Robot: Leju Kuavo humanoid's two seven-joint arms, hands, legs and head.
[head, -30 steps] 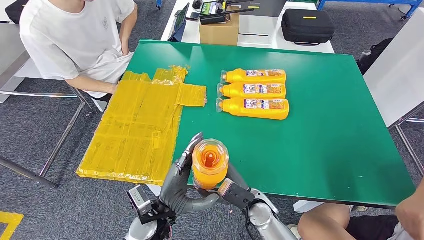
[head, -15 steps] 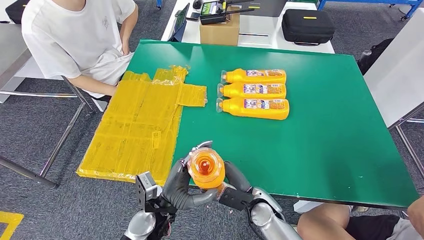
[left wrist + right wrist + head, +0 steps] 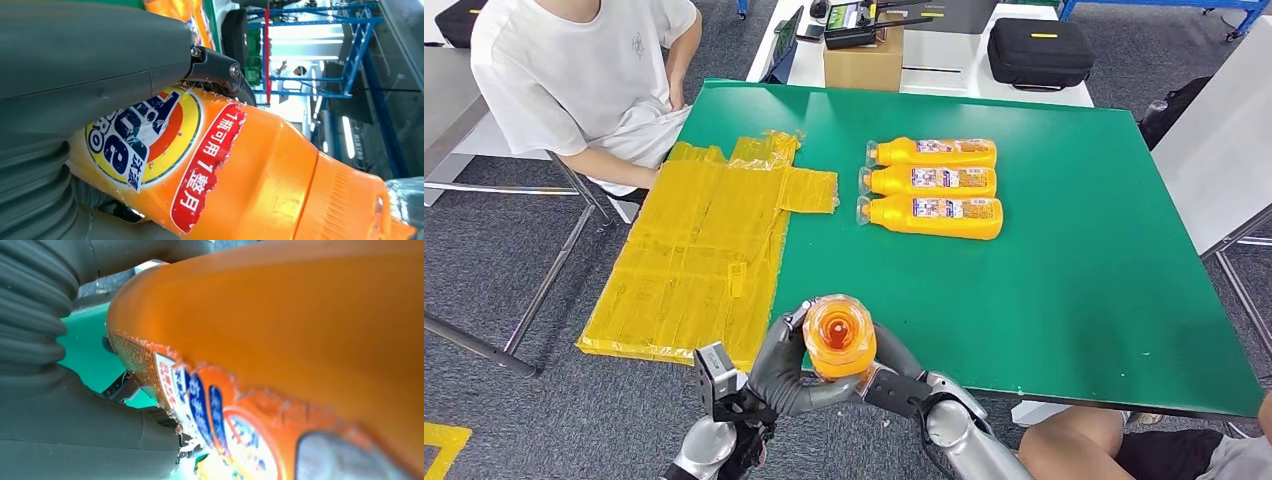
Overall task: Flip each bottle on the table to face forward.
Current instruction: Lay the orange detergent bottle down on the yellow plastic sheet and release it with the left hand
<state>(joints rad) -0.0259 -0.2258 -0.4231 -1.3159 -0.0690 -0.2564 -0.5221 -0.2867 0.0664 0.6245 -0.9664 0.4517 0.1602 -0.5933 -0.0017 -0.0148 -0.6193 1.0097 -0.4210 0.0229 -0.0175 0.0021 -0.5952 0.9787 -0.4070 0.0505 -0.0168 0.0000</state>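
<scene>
Bottle held upright in both hands at the near table edge

Both hands are on the same orange bottle (image 3: 839, 338) — it stands cap-up toward the head camera, lifted over the near edge of the green table (image 3: 1064, 300). The left hand (image 3: 776, 365) wraps its fingers around the bottle's left side, and the right hand (image 3: 894, 375) cups it from the right, so the fingers of each are closed against the plastic. In the left wrist view a finger (image 3: 90, 55) presses across the edge of a round blue-and-yellow logo, with a red label strip beside it. The right wrist view shows the bottle's other side, its torn label blurred.

Three more orange bottles (image 3: 934, 185) lie on their sides in a tidy row farther back on the table, touching or nearly so, caps pointing left. A patch of yellow tape (image 3: 704, 250) covers the table's left part, and a person in a white shirt (image 3: 574, 80) sits beside it.
</scene>
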